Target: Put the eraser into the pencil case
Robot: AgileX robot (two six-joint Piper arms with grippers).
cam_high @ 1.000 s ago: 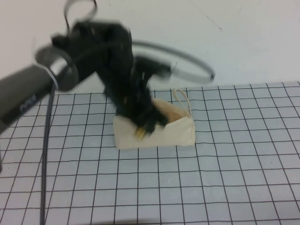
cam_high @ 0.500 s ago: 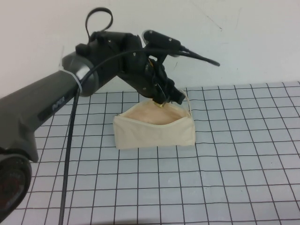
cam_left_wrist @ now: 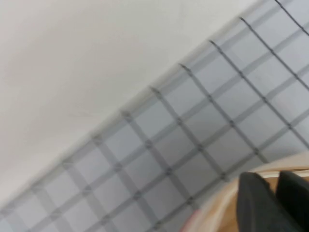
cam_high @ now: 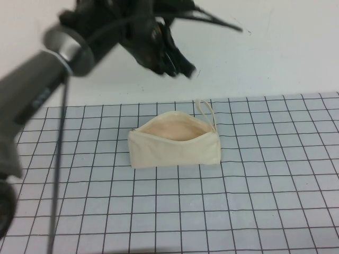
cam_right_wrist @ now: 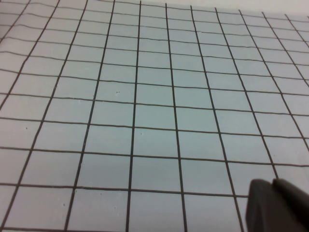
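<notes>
One case sits open-mouthed near the middle of the table, a little toward the far edge, and no eraser shows anywhere; judging by that, it may lie inside, hidden by the lining. The left end effector hangs above the far edge, empty as far as I can see, its fingertips nearly shut, whether still moving impossible to tell. The right end effector, fingertips pressed together, hovers over bare grid, so the main risk is the floppy mouth sagging or a swinging cable nudging the case.

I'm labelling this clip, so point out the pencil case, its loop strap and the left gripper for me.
pencil case (cam_high: 175, 151), high view, middle of its cream front panel.
loop strap (cam_high: 205, 109), high view, thin cord at the pouch's far right end.
left gripper (cam_high: 177, 64), high view, dark fingertips raised above and behind the pouch.
</notes>
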